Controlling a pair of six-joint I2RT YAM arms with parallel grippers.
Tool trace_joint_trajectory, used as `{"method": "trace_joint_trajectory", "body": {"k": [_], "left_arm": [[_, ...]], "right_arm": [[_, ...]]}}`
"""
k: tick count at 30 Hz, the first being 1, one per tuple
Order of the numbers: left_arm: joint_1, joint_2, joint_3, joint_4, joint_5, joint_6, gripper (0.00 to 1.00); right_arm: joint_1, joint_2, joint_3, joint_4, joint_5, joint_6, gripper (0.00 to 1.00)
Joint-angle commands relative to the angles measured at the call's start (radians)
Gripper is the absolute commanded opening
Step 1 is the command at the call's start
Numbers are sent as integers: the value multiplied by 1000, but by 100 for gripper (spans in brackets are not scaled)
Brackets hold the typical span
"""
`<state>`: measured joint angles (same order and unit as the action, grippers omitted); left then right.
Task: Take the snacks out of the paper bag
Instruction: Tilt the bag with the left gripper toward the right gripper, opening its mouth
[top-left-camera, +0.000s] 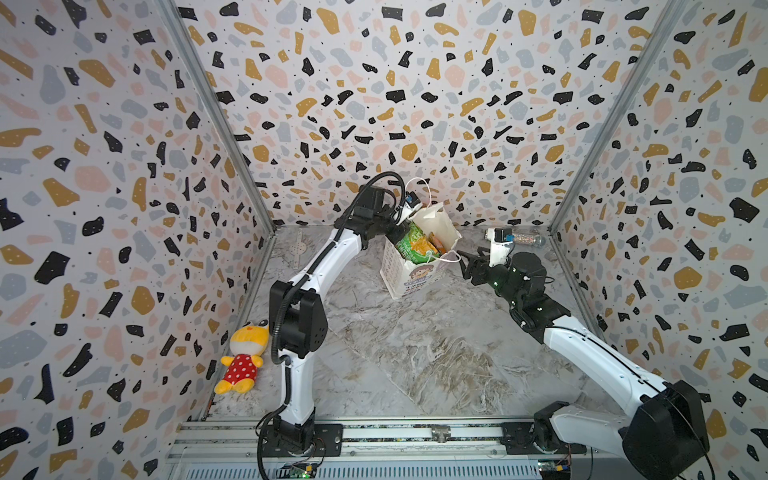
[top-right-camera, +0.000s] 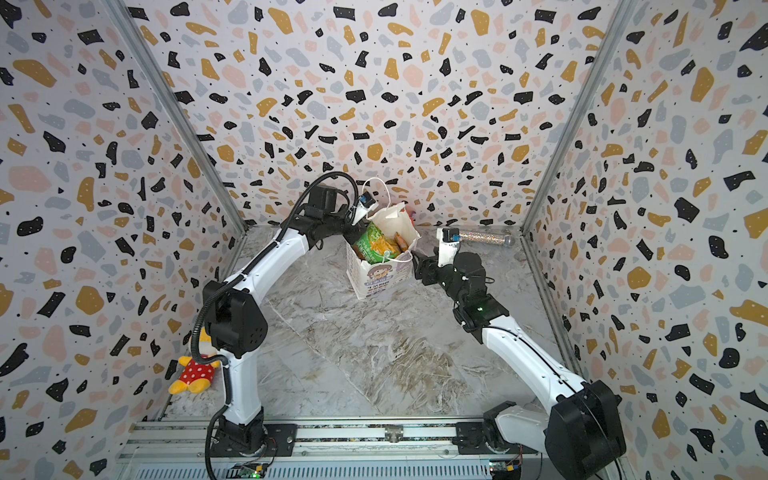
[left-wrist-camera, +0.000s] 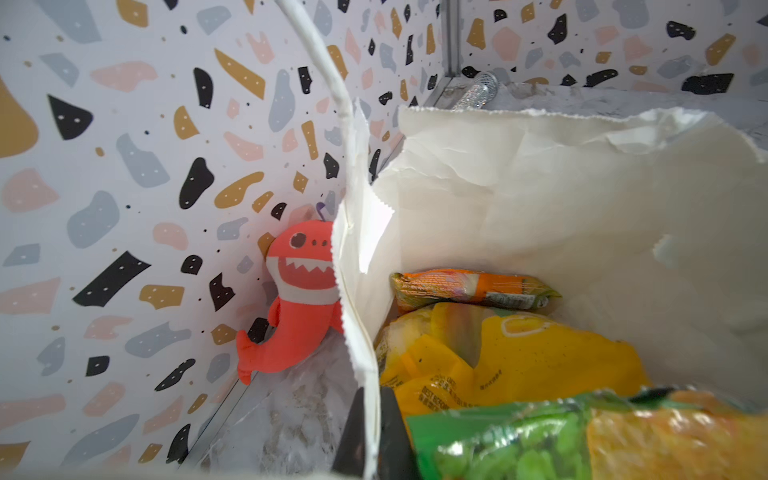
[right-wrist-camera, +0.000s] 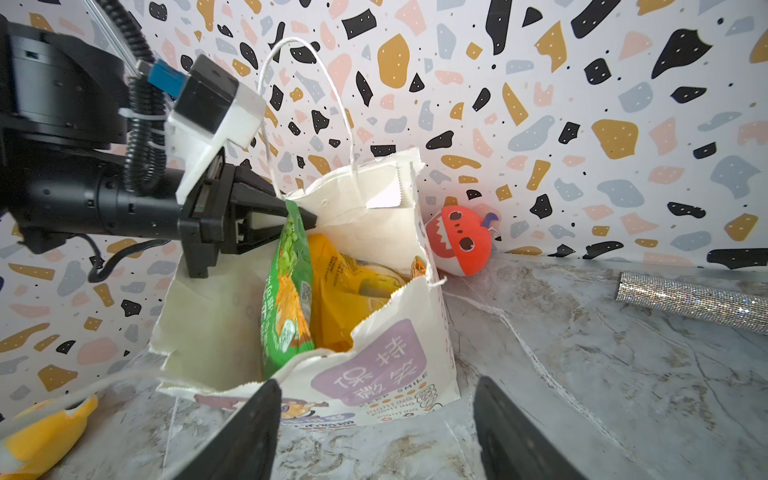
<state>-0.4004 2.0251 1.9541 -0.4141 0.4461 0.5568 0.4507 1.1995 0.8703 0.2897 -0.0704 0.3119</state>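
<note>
Paper bag (left-wrist-camera: 540, 187) rim pinched in L hand (left-wrist-camera: 372, 415): both wrist views.

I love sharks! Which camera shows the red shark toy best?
Left wrist view: the shark toy shows head to tail. Right wrist view catches only its head, behind the paper bag; top views hardly show it.

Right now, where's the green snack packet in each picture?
Top view: green packet stands in the paper bag's open mouth.
Top view: green packet also in the bag's mouth.
Left wrist: blurred, nearest the camera, before the yellow packet.
Right wrist: upright in the bag, beside the yellow packet.
Shared landmark: the paper bag, in all four.
</note>
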Motion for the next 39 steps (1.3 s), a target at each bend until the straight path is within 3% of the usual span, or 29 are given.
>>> {"method": "trace_joint_trajectory", "body": {"k": [1, 6, 13, 22, 29, 32, 36, 39], "left_arm": [[-33, -105, -61, 94, 51, 92, 0], [-68, -174, -163, 93, 59, 156, 0], [-96, -244, -282, 157, 70, 142, 0], [-106, -304, -395, 308, 97, 53, 0], [-106, -324, -479, 530, 105, -116, 0], [-108, -324, -469, 536, 131, -134, 0], [-109, -337, -492, 523, 87, -138, 0], [-109, -345, -512, 523, 71, -136, 0]], "right_arm": [[-1, -36, 21, -34, 1, -16, 74], [2, -91, 44, -123, -20, -16, 70], [39, -130, 153, -316, -56, -75, 66], [98, 36, 372, -518, -143, -176, 65], [138, 197, 397, -439, -157, -140, 69], [139, 233, 399, -412, -166, -140, 70], [139, 259, 390, -397, -201, -158, 59], [138, 257, 371, -384, -206, -153, 41]]}}
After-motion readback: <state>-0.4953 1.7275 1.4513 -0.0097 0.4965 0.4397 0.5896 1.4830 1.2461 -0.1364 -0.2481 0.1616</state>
